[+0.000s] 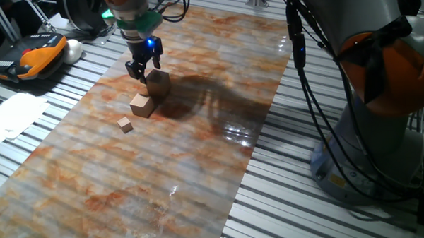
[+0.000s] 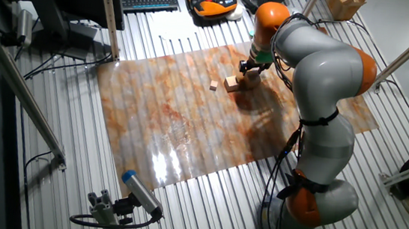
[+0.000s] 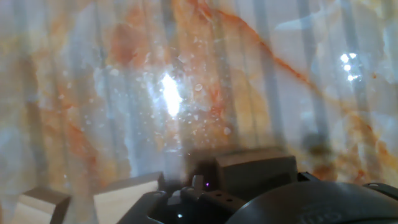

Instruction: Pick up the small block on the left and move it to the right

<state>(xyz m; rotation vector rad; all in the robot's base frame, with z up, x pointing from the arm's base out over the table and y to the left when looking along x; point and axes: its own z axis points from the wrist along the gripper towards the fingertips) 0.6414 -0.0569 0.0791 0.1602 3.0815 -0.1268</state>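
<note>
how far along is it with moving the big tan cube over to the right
Done: the gripper has reached the small block and hangs just above it. In hand: lining up for the grasp; the fingers are open. The block sits on the marbled mat in line with the middle cube and the tiniest cube, not lifted. Left: grasp, lift, carry right.

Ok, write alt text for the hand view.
Close view down onto a glossy marbled orange-and-white mat with a bright glare spot. Along the bottom edge sit three tan wooden cubes, partly hidden by the dark, blurred body of the gripper.
</note>
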